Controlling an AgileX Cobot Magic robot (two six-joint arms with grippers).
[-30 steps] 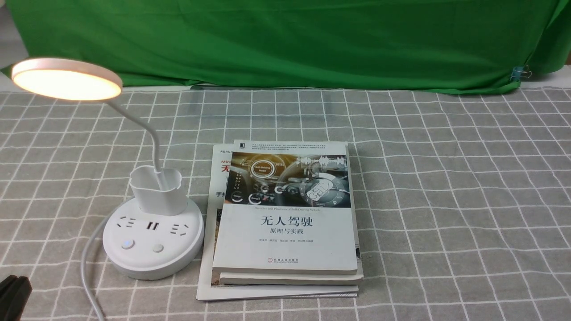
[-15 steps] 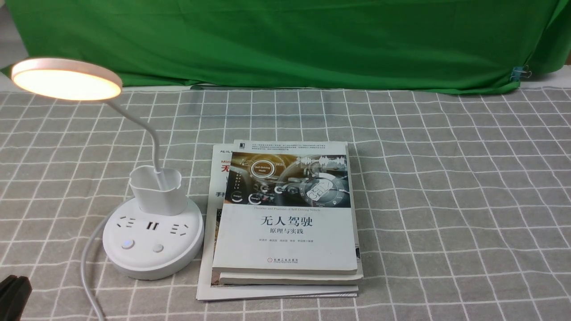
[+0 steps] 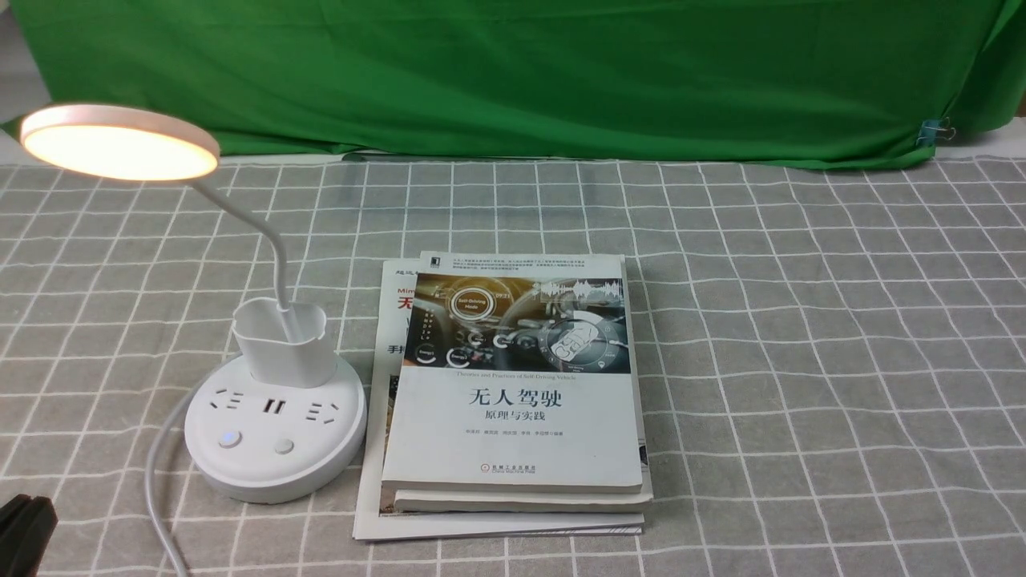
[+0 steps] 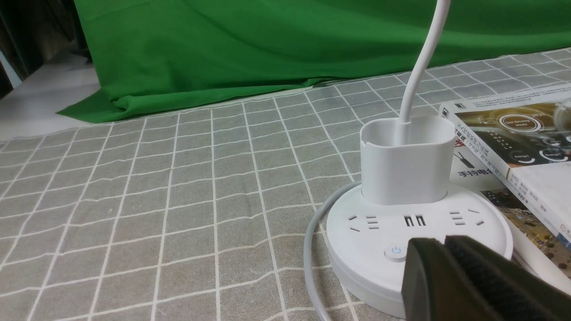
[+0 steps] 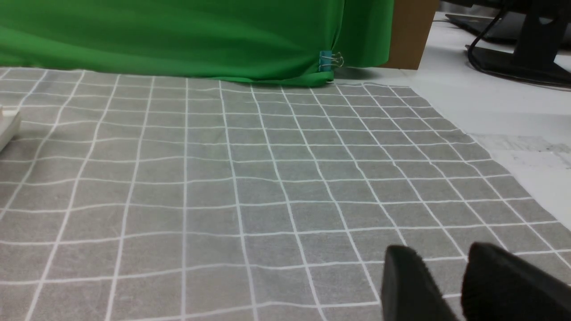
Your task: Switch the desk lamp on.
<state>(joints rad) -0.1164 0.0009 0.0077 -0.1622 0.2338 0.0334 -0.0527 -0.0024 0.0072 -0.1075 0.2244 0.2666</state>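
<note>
Left gripper [image 4: 450,243]: jaws pressed together, empty, near-left corner of the cloth, just beside desk lamp [image 3: 275,429]. Lamp: left edge, head lit. Right gripper [image 5: 459,276]: narrow gap, apparently empty. Risk: second contact with the lit button [image 4: 396,252] would switch the lamp off.

The left pincer [image 3: 24,525] is showing only a dark corner at the front view's edge. In the left wrist view it [image 4: 450,254] is covering the desk lamp [image 4: 403,178] base's second button; the disc head is lying out of frame.
</note>
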